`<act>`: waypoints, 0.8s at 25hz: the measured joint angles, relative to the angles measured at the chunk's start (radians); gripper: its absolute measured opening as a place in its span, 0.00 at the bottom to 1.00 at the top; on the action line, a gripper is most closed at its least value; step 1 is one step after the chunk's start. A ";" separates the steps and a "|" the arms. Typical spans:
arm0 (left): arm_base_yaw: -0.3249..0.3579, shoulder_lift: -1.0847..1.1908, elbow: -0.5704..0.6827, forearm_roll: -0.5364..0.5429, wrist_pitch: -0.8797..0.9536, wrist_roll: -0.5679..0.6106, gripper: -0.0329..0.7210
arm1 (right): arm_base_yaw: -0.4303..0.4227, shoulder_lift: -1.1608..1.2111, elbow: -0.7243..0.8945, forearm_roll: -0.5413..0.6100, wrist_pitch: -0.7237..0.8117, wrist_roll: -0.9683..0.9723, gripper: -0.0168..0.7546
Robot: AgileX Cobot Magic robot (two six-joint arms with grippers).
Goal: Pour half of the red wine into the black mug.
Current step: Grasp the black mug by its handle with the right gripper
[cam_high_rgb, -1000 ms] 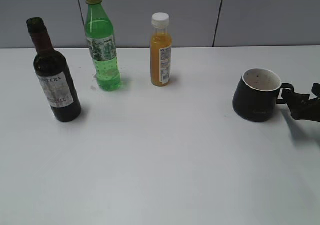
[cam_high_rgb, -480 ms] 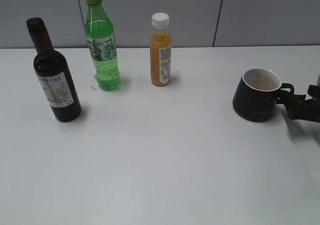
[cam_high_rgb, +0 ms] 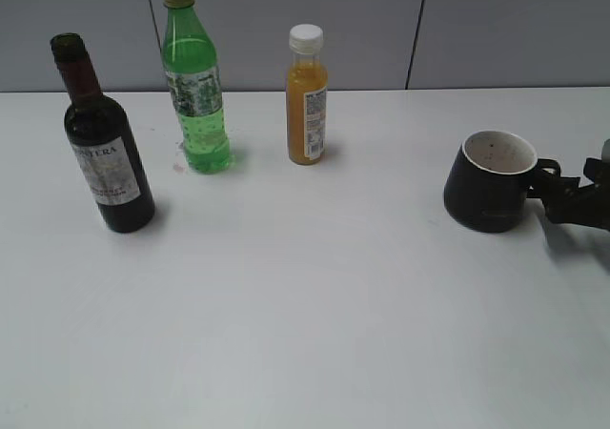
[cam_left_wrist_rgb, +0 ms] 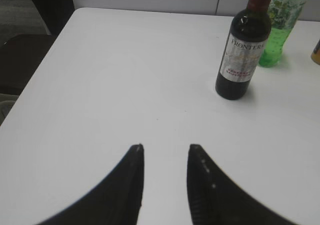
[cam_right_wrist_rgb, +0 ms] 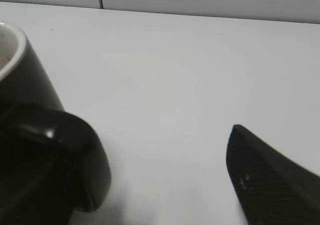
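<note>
Nearest us, the white table [cam_high_rgb: 315, 334] lies bare and broad, with open room across its whole front half. At its left edge, seen from the left wrist, our left gripper [cam_left_wrist_rgb: 165, 147] hovers over bare tabletop with its 2 fingers partly apart and nothing between them, well short of the wine bottle [cam_left_wrist_rgb: 243, 50]. On the right, close to the table's edge, our right gripper [cam_high_rgb: 572, 200] stands with its fingers wide apart at the handle of the black mug [cam_high_rgb: 488, 183], and we cannot tell whether a finger touches it. The mug is matte black and tapered, with a white rim and a speckled white inside. Farther back on the left stands the wine bottle, upright, dark glass, long neck, uncapped, pale label. Behind it come 2 more bottles, a green one [cam_high_rgb: 195, 86] and an orange one [cam_high_rgb: 306, 95], near the grey wall [cam_high_rgb: 477, 29].
</note>
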 joint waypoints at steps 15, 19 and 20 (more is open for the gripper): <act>0.000 0.000 0.000 0.000 0.000 0.000 0.34 | 0.015 0.041 -0.050 -0.016 -0.001 0.024 0.89; 0.000 0.000 0.000 0.000 0.000 0.000 0.34 | 0.015 0.041 -0.057 -0.016 -0.001 0.024 0.88; 0.000 0.000 0.000 0.000 0.000 0.000 0.34 | 0.015 0.041 -0.062 -0.016 -0.001 0.024 0.87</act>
